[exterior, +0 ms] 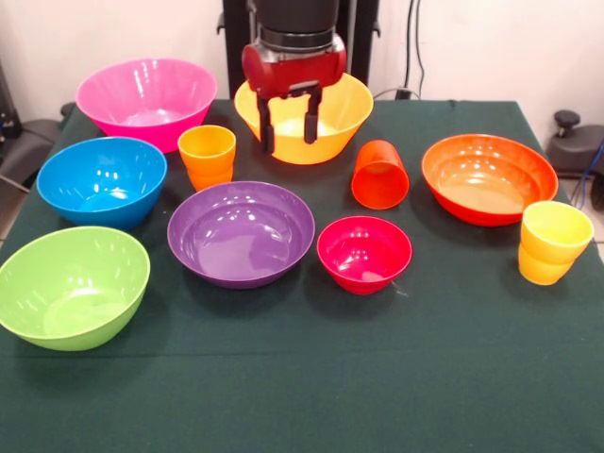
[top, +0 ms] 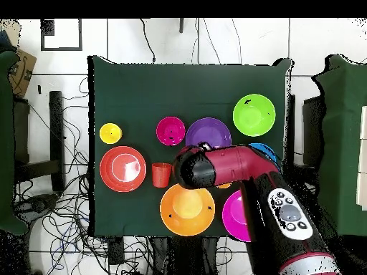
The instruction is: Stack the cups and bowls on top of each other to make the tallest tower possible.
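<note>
The purple bowl (exterior: 241, 233) sits in the middle of the table (exterior: 311, 396). In front of it is lots of bare green cloth up to the near edge. Beside it sit the green bowl (exterior: 72, 286), partly cut off by the picture's side, the small red bowl (exterior: 363, 253) and the yellow cup (exterior: 553, 243). Just behind it are the blue bowl (exterior: 101, 180), the orange cup (exterior: 207, 157), the red cup (exterior: 379, 176) tipped over, and the orange-red bowl (exterior: 488, 177). Farthest back are the pink bowl (exterior: 146, 100) and the yellow bowl (exterior: 303, 118). The gripper (exterior: 288, 121) hangs in front of the yellow bowl, fingers apart, holding nothing. From above, the arm (top: 236, 168) hides the orange cup. Nothing is stacked.
</note>
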### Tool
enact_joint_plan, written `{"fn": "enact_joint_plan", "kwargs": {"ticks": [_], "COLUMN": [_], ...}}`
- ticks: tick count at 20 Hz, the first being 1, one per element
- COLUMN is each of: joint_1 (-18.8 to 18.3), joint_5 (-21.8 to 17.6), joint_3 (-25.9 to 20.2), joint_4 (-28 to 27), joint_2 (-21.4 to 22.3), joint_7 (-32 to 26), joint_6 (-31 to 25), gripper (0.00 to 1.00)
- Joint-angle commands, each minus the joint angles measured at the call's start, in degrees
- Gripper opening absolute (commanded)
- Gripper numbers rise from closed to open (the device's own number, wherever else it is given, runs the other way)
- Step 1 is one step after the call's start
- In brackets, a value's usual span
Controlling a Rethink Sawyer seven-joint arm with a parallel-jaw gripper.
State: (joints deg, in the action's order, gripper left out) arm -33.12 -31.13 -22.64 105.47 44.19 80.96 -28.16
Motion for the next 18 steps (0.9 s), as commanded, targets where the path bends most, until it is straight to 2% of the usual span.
{"fn": "enact_joint_plan", "kwargs": {"ticks": [1, 18], "joint_1": [-3.30, -7.90], "joint_5": [-5.17, -11.92], "joint_3": [-7.16, -12.46], "joint_4": [-4.71, -7.71], "joint_2": [-5.86, -6.96], "joint_7": [-16.38, -20.16], "joint_6": [-7.76, -12.19], "gripper": [1.00, 1.00]}}
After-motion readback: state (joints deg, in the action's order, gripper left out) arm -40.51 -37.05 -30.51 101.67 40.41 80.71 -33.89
